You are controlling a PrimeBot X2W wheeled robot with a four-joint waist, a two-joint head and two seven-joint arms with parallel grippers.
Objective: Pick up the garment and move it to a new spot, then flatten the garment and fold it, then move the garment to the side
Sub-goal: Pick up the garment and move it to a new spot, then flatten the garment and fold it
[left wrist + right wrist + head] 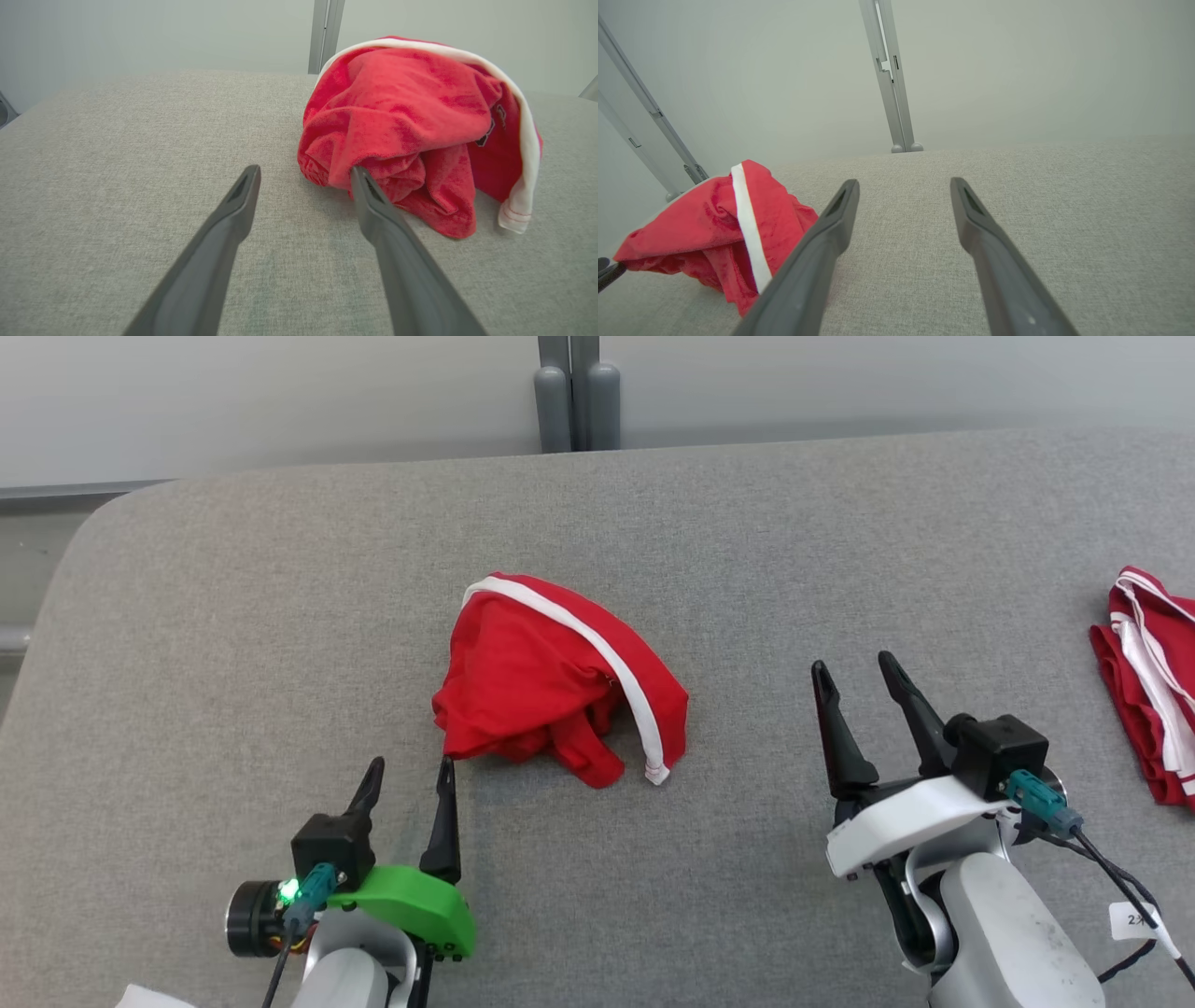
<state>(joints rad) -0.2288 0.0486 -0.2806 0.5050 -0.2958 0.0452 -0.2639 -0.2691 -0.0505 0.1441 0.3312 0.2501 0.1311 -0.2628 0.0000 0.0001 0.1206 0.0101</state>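
A red garment (551, 681) with a white stripe lies crumpled in a heap at the middle of the grey surface (280, 616). My left gripper (411, 775) stands open just below its lower left corner, holding nothing. In the left wrist view the garment (411, 121) bulges ahead and to the right, and the right finger's tip (362, 179) sits at its near edge; my left gripper (306, 175) is open there. My right gripper (850, 670) is open to the right of the heap, well apart from it. In the right wrist view the garment (714, 228) lies at the left of my right gripper (903, 186).
A second red and white garment (1153, 681) lies at the right edge of the surface. The surface's far edge meets a pale wall with a grey post (577, 392). The rounded corner of the surface (103, 523) is at the far left.
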